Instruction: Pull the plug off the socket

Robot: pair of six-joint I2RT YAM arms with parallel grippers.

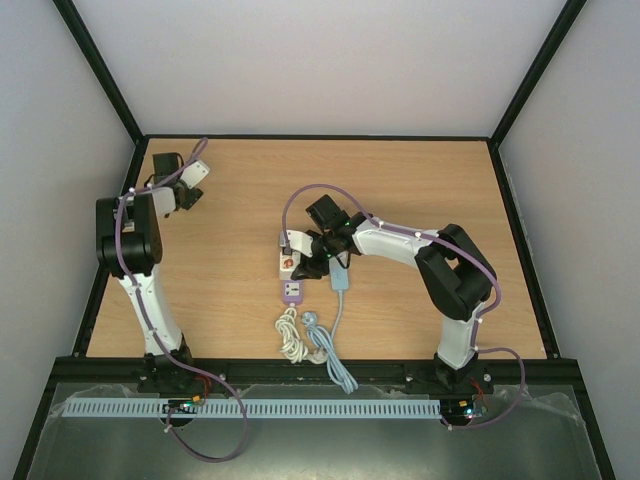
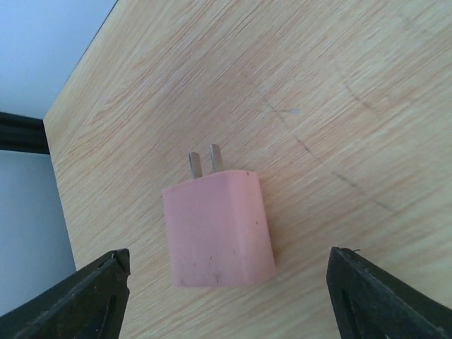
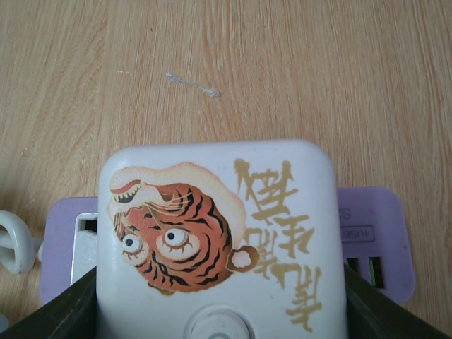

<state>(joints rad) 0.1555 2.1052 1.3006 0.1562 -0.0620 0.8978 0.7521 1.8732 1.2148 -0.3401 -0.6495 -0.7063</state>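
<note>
**Pink plug lying free, left jaws standing released**

Pink plug [image 2: 217, 229] is lying flat on the desk [image 2: 318, 85] at the centre of the left wrist view, with its bare prongs pointing toward the top of the frame. The left gripper [image 2: 227, 258] is hovering over it, jaws standing wide with a gap on each side.

The right gripper [image 3: 219, 282], mid-frame in the top view, is grasping the white tiger-printed socket block [image 3: 219, 233], which is sitting over a purple strip [image 3: 371, 233].

The pull is looking done and the set-down is finishing. The next move is calling for the left arm to lift clear without nudging the plug.

A white cord coil [image 1: 290, 335], a blue connector [image 1: 341, 277] and a grey cable [image 1: 335, 355] are lying lower centre in the top view, blocking nothing.
</note>
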